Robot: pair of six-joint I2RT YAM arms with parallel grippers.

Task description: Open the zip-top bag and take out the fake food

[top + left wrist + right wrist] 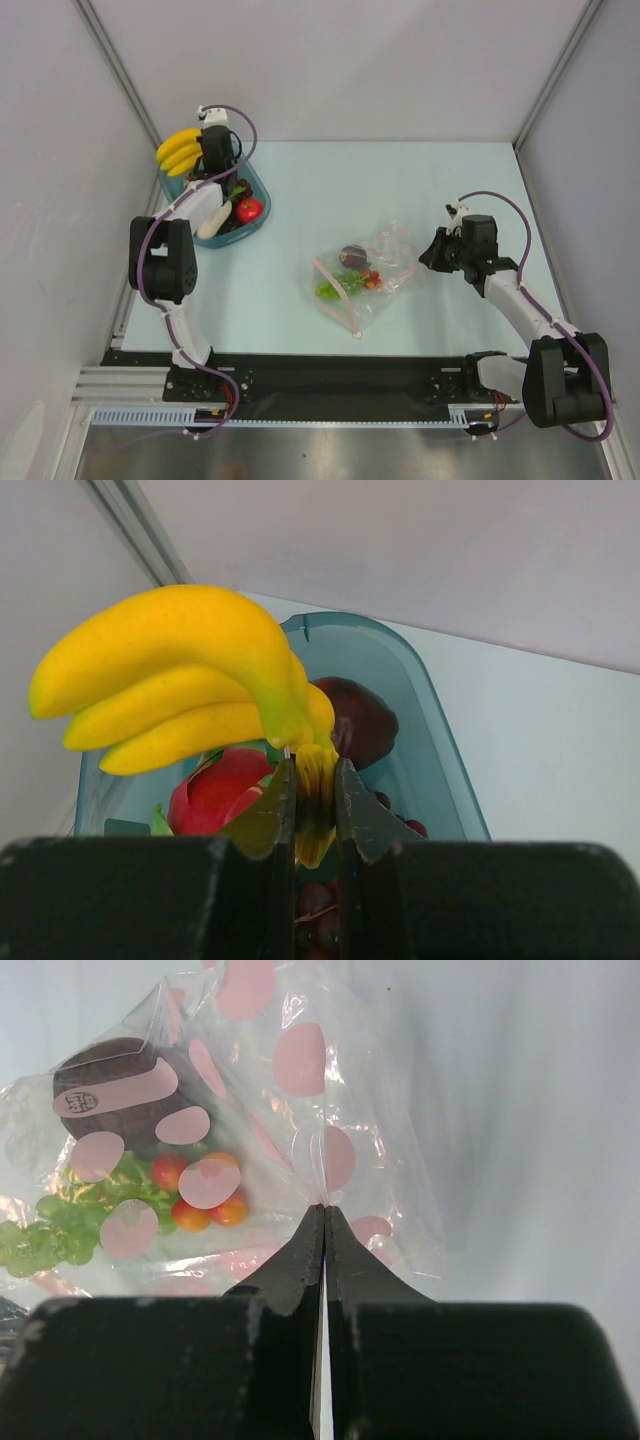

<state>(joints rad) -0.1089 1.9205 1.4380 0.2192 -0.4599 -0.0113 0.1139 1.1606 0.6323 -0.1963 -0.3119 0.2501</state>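
Bright, even, soft shadows; near foreground blurred.

Worktop (430, 190): pale blue-green, flat and smooth, filling the middle.
Back wall (330, 60): plain white, no marks.
Left wall (50, 200): plain pale grey.
Right wall (595, 170): same pale grey.
Corner bars (117, 65): thin silver metal, one at each back corner, slanting.
Near edge: black strip (340, 370) across, then a silver rail (330, 420) with small teeth.
Bottom: shiny grey metal sheet (330, 455).
Light: soft and even, only faint shadows.
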